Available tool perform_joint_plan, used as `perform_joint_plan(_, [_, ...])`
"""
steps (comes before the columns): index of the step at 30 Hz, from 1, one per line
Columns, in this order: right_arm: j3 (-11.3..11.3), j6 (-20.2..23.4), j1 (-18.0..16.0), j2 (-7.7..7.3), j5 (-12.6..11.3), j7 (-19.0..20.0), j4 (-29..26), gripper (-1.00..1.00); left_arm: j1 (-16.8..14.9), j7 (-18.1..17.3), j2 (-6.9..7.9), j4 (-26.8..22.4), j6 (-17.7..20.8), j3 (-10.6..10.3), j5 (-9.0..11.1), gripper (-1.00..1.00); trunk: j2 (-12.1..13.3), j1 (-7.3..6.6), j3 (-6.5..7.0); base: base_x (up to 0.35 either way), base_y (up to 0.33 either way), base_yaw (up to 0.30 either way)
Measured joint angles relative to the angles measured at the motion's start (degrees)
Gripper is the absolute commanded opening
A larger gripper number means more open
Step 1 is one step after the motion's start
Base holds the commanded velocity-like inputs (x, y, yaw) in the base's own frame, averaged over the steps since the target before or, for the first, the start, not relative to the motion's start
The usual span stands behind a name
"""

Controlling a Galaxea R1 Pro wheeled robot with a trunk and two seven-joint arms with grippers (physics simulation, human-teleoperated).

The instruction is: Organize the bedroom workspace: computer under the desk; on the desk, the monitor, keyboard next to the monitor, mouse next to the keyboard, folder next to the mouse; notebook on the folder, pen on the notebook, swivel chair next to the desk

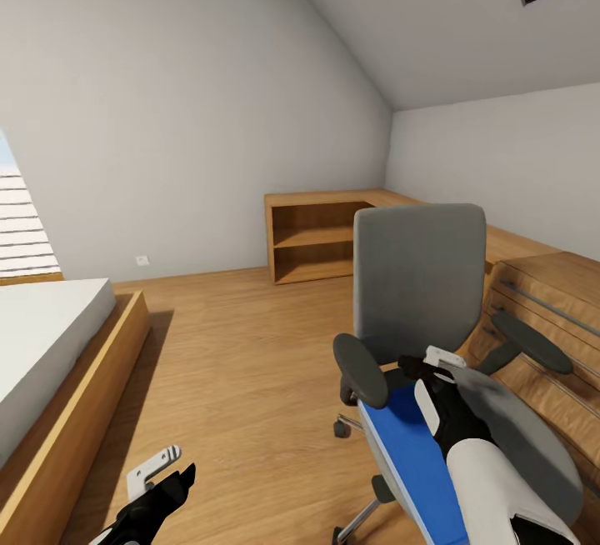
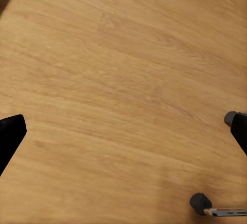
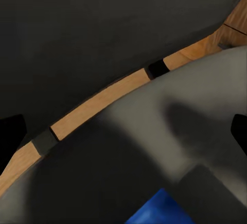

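Blue folder (image 1: 410, 462) flat on swivel chair (image 1: 419, 278) seat; right gripper (image 3: 123, 126) spread above seat's rear edge. Left gripper (image 2: 123, 131) spread over wood floor (image 2: 123, 70).

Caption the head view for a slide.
Right gripper hovers over the blue folder lying on the grey swivel chair in the attic bedroom.

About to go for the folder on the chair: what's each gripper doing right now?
Left gripper: open, empty, low over the wood floor.
Right gripper: open, holding nothing, above the swivel chair seat by the blue folder.
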Motion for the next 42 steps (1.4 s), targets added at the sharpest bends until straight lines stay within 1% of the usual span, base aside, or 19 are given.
perform_joint_plan(3, [1.76, 0.07, 0.02, -0.05, 0.94, 0.07, 0.2, 1.0, 0.0, -0.16, 0.0, -0.04, -0.03, 0.0, -0.07, 1.0, 0.0, 0.0, 0.0, 0.0, 0.0, 0.0])
perform_joint_plan(6, [2.55, 0.1, 0.02, -0.05, 1.29, 0.12, 0.32, 1.0, 0.0, -0.21, -0.04, -0.14, -0.04, -0.03, -0.09, 1.0, 0.0, 0.0, 0.0, 0.0, 0.0, 0.0])
perform_joint_plan(11, [3.33, 0.08, 0.02, -0.1, 1.6, 0.25, 0.41, 1.0, 0.0, -0.07, -0.08, -0.38, 0.02, -0.07, -0.04, 1.0, 0.0, 0.0, 0.0, 0.0, 0.0, 0.0])
perform_joint_plan(16, [3.56, 0.08, 0.07, -0.13, 2.13, 0.3, 0.43, 1.0, 0.0, 0.08, -0.1, -0.46, 0.1, -0.11, 0.08, 1.0, 0.0, 0.0, 0.0, 0.0, 0.0, 0.0])
perform_joint_plan(26, [3.68, 0.09, 0.12, -0.23, 3.46, 0.3, 0.5, 1.0, 0.0, 0.43, -0.1, -0.49, 0.13, -0.13, 0.23, 1.0, -4.0, 2.19, -1.79, 0.0, 0.0, 0.0])
perform_joint_plan(37, [3.74, 0.73, 0.1, -0.15, 3.62, 0.21, 0.68, 1.0, 0.0, 0.43, -0.09, -0.49, 0.14, -0.11, 0.24, 1.0, -8.41, 4.61, -3.77, 0.0, 0.0, 0.0])
perform_joint_plan(40, [4.24, 0.86, 0.11, -0.15, 3.62, 0.12, 1.18, 1.0, 0.0, 0.44, -0.09, -0.49, 0.14, -0.13, 0.24, 1.0, -9.61, 5.27, -4.3, 0.0, 0.0, 0.0])
perform_joint_plan(42, [5.02, 0.91, 0.11, -0.14, 3.62, 0.03, 1.52, 1.0, 0.0, 0.45, -0.09, -0.49, 0.13, -0.13, 0.23, 1.0, -9.63, 5.27, -4.31, 0.0, 0.0, 0.0])
